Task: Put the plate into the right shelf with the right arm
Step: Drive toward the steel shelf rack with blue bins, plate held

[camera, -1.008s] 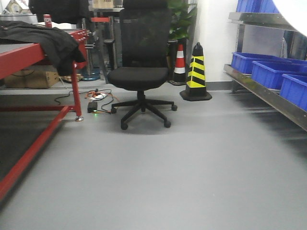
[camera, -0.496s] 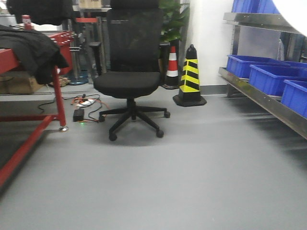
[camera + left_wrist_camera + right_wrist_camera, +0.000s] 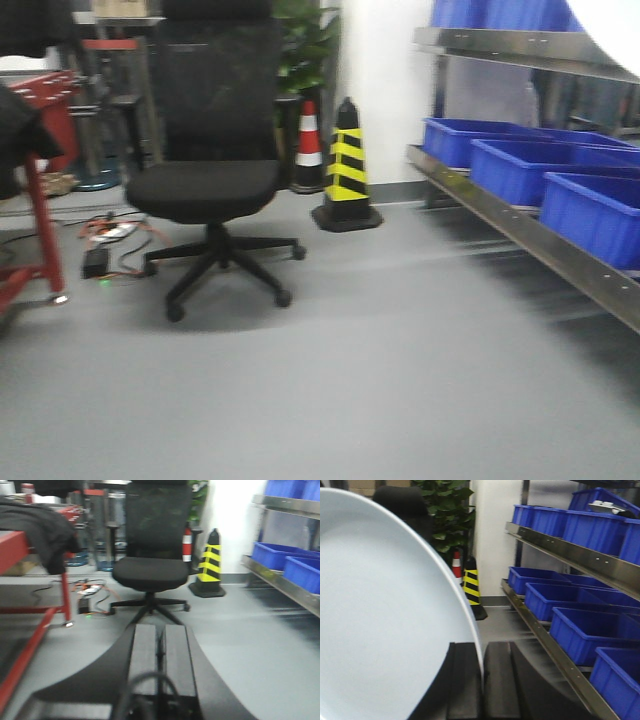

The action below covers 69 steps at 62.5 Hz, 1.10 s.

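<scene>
The white plate (image 3: pixel 380 620) fills the left half of the right wrist view, held on edge. My right gripper (image 3: pixel 481 647) is shut on the plate's rim, one black finger on each side. A white blur in the top right corner of the front view is the plate (image 3: pixel 615 25) too. The right shelf (image 3: pixel 560 550), shiny steel rails holding blue bins (image 3: pixel 580 630), runs along the right side, a short way from the plate. In the front view the right shelf (image 3: pixel 520 230) also lies to the right. My left gripper (image 3: pixel 160 630) is shut on nothing, above the grey floor.
A black office chair (image 3: pixel 205 185) stands left of centre. A black-and-yellow cone (image 3: pixel 346 165) and a red-and-white cone (image 3: pixel 308 135) sit by the white wall. A red table leg (image 3: pixel 40 230) and floor cables (image 3: pixel 100 255) are at the far left.
The front view has swung to the right: chair, cones and red table slid left in the picture, and the shelf with its blue bins takes up more of the right side.
</scene>
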Each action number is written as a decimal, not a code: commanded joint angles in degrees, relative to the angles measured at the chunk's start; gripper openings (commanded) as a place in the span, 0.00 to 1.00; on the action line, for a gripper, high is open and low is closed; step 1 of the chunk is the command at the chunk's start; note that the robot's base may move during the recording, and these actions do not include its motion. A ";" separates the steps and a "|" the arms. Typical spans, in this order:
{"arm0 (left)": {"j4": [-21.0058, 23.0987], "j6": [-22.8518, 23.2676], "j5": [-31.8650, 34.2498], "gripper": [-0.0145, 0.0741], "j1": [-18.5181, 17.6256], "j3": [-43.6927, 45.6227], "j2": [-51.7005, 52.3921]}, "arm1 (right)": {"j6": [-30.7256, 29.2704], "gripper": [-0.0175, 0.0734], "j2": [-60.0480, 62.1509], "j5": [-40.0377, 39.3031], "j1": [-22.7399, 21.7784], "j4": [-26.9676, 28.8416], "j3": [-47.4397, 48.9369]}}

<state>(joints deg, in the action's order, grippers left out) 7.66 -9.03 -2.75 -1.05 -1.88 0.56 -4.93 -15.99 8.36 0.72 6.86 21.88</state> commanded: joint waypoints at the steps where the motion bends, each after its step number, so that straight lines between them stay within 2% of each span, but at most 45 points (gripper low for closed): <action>1: 0.47 0.40 5.16 0.02 -0.11 -0.59 0.59 | -0.39 0.25 -0.44 -5.79 -0.32 0.49 1.81; 69: 0.47 0.40 5.16 0.02 -0.11 -0.59 0.59 | -0.39 0.25 -0.44 -5.79 -0.32 0.49 1.81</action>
<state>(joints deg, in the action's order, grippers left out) 7.66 -9.03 -2.75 -1.05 -1.88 0.56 -4.93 -15.99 8.36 0.72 6.86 21.80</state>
